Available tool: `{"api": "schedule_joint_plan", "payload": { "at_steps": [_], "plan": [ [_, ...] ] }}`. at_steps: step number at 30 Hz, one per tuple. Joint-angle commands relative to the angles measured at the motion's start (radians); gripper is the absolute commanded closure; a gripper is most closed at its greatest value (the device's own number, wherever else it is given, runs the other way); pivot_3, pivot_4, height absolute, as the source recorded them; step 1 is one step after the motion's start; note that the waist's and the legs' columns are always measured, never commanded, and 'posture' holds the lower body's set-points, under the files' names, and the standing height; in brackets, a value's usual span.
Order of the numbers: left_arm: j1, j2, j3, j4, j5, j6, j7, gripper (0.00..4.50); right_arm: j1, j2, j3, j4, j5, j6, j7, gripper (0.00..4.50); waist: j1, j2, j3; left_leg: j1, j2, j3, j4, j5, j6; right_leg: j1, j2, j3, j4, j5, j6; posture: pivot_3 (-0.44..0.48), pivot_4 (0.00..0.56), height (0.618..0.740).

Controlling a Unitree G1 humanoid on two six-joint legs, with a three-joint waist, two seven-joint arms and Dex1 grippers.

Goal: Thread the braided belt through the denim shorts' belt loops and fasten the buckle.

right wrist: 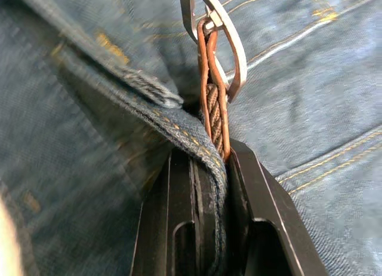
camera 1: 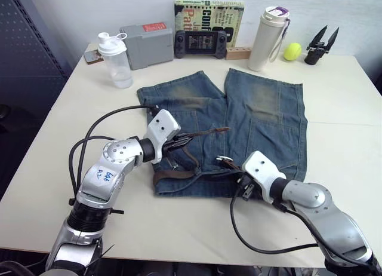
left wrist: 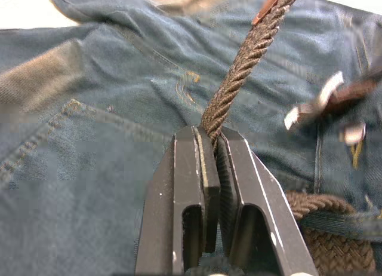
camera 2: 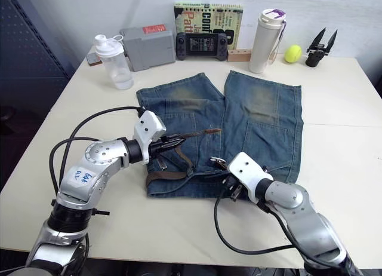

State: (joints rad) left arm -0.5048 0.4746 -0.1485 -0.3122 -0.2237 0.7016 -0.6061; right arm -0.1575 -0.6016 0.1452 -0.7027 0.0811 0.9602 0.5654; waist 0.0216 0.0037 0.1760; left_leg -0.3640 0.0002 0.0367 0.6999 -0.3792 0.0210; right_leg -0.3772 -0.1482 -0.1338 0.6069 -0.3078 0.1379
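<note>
The belt [camera 1: 179, 171], a dark-brown braid, lies along the waistband of the shorts [camera 1: 250, 117] at their near edge. My left gripper [left wrist: 210, 138] is pinched on its tip end, which slants up over the denim. My right gripper [right wrist: 210, 162] is clamped on the belt and a fold of waistband just below the silver buckle [right wrist: 218, 34]. Bare table [camera 1: 334, 132] lies open to either side.

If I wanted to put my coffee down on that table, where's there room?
Bare table lies right of the denim shorts, and left of them below the shaker bottle. The back edge is crowded: grey box, game console, white flask, tennis ball.
</note>
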Motion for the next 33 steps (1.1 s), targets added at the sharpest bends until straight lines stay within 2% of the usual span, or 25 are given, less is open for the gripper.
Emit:
{"api": "schedule_joint_plan", "payload": {
  "at_steps": [1, 7, 11, 21, 33],
  "plan": [
    [0.003, 0.05, -0.042, -0.068, 0.013, 0.111, -0.009, 4.5, -0.086, 0.061, -0.065, -0.053, 0.017, 0.156, -0.076, 4.47, 0.0, 0.0, 0.0, 0.0, 0.0, 0.0, 0.0, 0.0, 0.0, 0.0, 0.0, 0.0, 0.0, 0.0, 0.0, 0.0, 0.15, 0.731],
    [0.023, 0.039, -0.049, -0.105, -0.01, 0.282, 0.04, 4.5, -0.151, 0.139, -0.075, -0.087, 0.006, 0.323, -0.182, 4.47, 0.004, 0.0, 0.0, -0.001, 0.0, -0.001, 0.0, 0.0, 0.0, 0.0, 0.0, 0.0, 0.001, 0.0, 0.0, 0.0, 0.15, 0.731],
    [0.026, 0.013, -0.06, -0.113, -0.008, 0.334, 0.077, 4.5, -0.182, 0.161, -0.06, -0.112, 0.014, 0.351, -0.217, 4.47, 0.003, 0.0, 0.0, -0.001, -0.001, -0.001, 0.0, 0.0, 0.0, -0.001, 0.0, 0.001, 0.002, 0.0, 0.0, 0.0, 0.15, 0.731],
    [-0.016, -0.09, -0.051, -0.071, -0.004, 0.343, 0.156, 4.5, -0.205, 0.175, -0.016, -0.167, 0.061, 0.395, -0.238, 4.47, 0.001, 0.0, 0.0, -0.001, -0.001, 0.0, 0.0, 0.0, 0.0, -0.002, 0.0, 0.001, 0.002, 0.0, 0.0, 0.0, 0.15, 0.731],
    [-0.02, -0.098, -0.051, -0.069, -0.007, 0.339, 0.169, 4.5, -0.197, 0.169, -0.005, -0.168, 0.086, 0.401, -0.261, 4.47, 0.0, 0.0, 0.0, -0.001, -0.001, 0.0, 0.0, 0.0, 0.0, -0.002, 0.0, 0.001, 0.002, 0.0, 0.0, 0.0, 0.15, 0.731]
  ]
}}
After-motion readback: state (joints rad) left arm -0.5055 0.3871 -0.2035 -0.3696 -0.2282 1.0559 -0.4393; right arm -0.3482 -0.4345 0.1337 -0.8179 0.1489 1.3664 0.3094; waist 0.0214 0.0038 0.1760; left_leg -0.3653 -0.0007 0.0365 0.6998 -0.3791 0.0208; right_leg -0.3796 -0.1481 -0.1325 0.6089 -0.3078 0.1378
